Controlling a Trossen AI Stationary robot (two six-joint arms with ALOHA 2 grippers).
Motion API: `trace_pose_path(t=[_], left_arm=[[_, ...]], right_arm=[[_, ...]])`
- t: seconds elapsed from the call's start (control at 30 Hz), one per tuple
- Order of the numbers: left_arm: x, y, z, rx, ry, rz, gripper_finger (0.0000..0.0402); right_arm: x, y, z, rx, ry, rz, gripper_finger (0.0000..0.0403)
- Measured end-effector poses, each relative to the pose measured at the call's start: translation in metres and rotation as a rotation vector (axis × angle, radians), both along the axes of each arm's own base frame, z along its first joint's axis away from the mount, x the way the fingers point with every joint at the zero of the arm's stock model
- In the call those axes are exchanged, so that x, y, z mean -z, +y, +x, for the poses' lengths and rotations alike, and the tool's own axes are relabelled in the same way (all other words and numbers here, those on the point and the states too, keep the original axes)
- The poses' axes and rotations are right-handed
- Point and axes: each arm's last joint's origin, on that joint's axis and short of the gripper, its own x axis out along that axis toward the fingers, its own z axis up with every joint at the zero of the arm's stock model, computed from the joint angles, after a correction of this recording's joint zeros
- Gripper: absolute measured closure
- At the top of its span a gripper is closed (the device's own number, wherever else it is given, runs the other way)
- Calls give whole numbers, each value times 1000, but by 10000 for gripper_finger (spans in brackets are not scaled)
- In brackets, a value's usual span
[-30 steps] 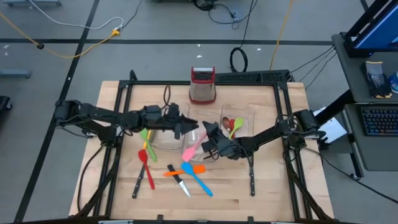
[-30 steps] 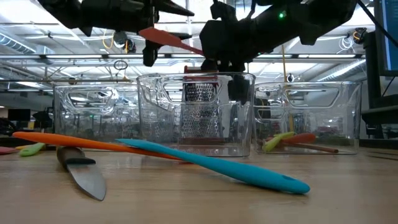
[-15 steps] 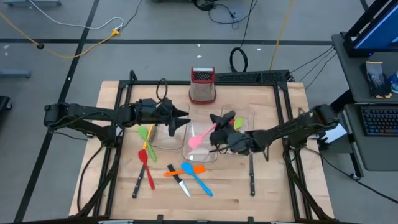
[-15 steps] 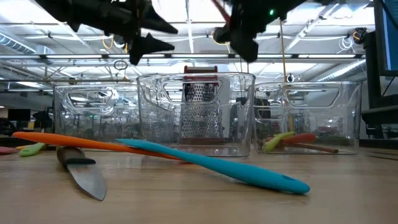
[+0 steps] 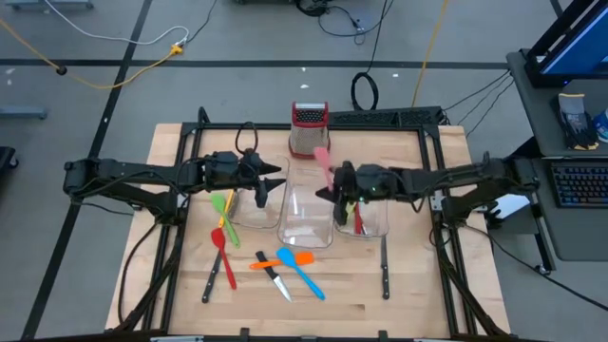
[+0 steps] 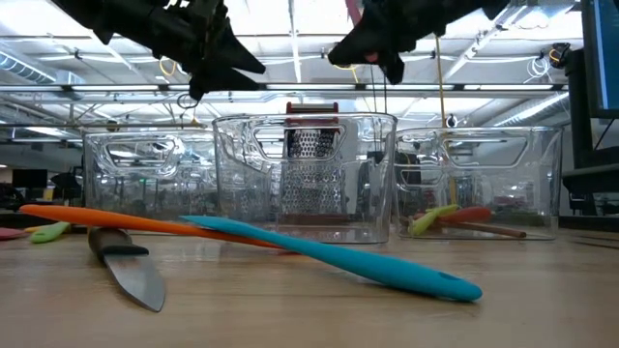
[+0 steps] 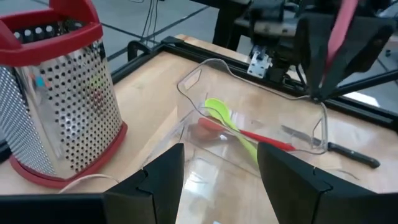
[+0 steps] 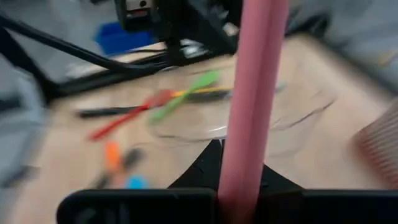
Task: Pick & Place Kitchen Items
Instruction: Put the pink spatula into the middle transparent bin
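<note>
Bright, even overhead light; the right wrist view is motion-blurred throughout.

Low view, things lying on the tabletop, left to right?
Green utensil tip → steel knife blade → blue spatula → right-hand clear bin holding a yellow-green spoon. The orange spatula crosses over the knife and under the blue one, so it has no clean place in the order.

The high view looks down at a slant on the whole wooden table [image 5: 418, 285]. The low view sits at tabletop height, looking level past the blue spatula [image 6: 338, 256] into the room. Each wrist view looks close, forward past its own jaws. The box grater [image 5: 309, 130] appears in all four.
</note>
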Motion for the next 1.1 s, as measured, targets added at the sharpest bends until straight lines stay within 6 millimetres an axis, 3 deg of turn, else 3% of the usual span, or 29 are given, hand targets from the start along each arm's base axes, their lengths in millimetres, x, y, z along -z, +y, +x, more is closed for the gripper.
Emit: trace_pose_path(t=[0.2, 0.53, 0.87, 1.1], left_arm=[[0, 0, 0, 4, 4, 13, 194], [2, 0, -1, 11, 28, 29, 194], [2, 0, -1, 27, 41, 78, 194], [3, 0, -1, 29, 41, 83, 194]], right_arm=[[5, -9, -3, 14, 66, 444, 403], [4, 0, -4, 38, 178, 1000, 403], [13, 5, 4, 109, 216, 1140, 403], [31, 4, 32, 113, 275, 1168, 403]])
